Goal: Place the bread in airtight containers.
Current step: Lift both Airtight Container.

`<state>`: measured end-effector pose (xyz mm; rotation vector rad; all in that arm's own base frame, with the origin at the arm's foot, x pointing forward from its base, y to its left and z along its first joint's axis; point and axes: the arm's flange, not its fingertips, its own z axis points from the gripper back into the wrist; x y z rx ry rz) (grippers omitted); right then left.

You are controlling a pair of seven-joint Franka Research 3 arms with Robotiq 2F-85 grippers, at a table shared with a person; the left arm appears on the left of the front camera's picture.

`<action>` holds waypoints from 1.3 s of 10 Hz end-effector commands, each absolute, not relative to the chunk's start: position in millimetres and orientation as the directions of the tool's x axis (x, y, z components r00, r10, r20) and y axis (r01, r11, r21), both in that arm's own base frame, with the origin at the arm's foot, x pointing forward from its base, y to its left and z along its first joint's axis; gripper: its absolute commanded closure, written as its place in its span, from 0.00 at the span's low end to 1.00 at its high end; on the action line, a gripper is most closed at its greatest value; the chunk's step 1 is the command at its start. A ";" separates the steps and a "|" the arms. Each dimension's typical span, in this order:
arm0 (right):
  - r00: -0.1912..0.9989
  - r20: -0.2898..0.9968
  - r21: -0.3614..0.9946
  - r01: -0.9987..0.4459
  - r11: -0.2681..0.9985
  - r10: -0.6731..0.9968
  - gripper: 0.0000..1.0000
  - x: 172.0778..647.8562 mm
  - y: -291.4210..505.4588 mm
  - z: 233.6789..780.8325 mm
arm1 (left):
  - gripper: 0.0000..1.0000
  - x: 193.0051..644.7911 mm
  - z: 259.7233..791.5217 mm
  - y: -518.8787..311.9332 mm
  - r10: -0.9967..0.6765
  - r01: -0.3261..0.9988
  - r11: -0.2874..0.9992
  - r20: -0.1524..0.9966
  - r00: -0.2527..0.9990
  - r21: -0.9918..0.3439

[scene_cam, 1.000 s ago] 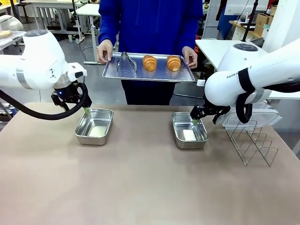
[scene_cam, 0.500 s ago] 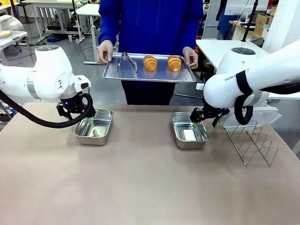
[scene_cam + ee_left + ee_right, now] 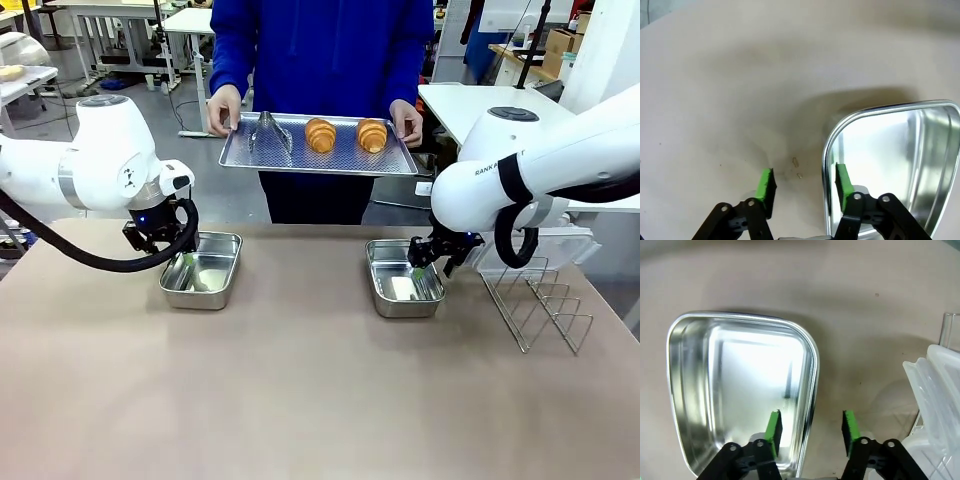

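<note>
Beige counter (image 3: 300, 400) before me: my left claw (image 3: 187, 258), pads apart, straddles a wall of the left shiny rectangular steel tin (image 3: 222, 240), my right claw (image 3: 420, 268) likewise the right tin (image 3: 400, 306), while two golden-brown croissants (image 3: 320, 134) (image 3: 371, 134) lie on a perforated metal tray (image 3: 330, 160) held by a person (image 3: 320, 50).

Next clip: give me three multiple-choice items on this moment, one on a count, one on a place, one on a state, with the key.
1. How many steel tins stand on the table? A one; B three; C two.
2. Where do the croissants lie? A in a tin; B on the tray that the person holds; C on the table.
3. How are the tins? A open and empty; B lidded; C open with bread inside.
Key: 1 C, one tin at the left gripper and one at the right gripper. 2 B, both sit on the raised tray. 3 A, the wrist views show bare shiny floors and no lids on the tins.
</note>
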<state>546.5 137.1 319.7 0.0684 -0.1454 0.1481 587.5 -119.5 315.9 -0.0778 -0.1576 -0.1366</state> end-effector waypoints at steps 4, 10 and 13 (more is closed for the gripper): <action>0.980 0.137 0.049 -0.154 0.987 0.147 1.00 554.6 137.0 317.9 | 1.00 586.0 314.0 -121.7 -0.113 0.120 0.992 0.151 0.982 -0.040; 0.980 0.154 0.035 -0.136 0.990 0.129 1.00 555.0 138.4 318.4 | 1.00 585.4 320.8 -123.6 -0.112 0.118 0.993 0.173 0.978 -0.024; 0.972 0.204 -0.010 -0.115 0.993 0.114 1.00 550.9 145.2 347.8 | 1.00 589.0 352.0 -118.4 -0.078 0.081 0.997 0.196 0.978 -0.008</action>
